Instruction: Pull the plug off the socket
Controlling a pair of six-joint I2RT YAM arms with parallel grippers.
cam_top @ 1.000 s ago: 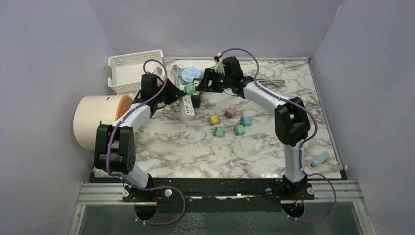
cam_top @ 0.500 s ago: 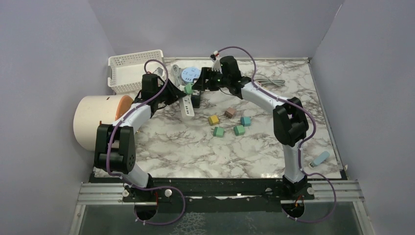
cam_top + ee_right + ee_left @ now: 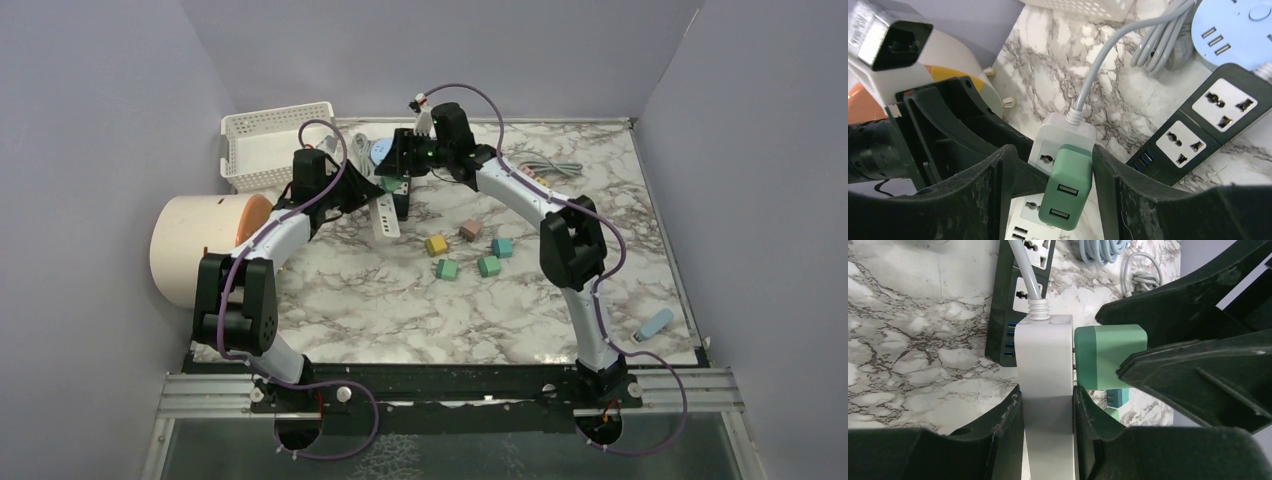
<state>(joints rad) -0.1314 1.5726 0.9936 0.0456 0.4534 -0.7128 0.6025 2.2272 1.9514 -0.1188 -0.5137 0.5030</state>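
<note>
A: While the left gripper is clamping the white power strip by its face and back, which step are we looking at?

B: The grasp before the pull, I'd judge. The right gripper is still closing around the green USB charger plug, one finger to each side. The plug is sitting on the strip's face near the cord end, toward the back left of the counter.

A: Is it sitting fully home?

B: I'm doubting it. A thin dark gap is showing between plug and strip in the left wrist view, with what seem to be prongs bridging it, so I'm reckoning it partly seated at most. The next move is calling for a straight draw along the prongs, away from the strip's face, with the left arm bracing firm. Any twist is risking a jammed pin or the strip slipping.

A: What are we missing?

B: The right fingers are covering much of the plug, the strip's far end is running out of frame, and from above both grippers are crowding the joint. A black power strip is lying just behind, taking no part
</note>
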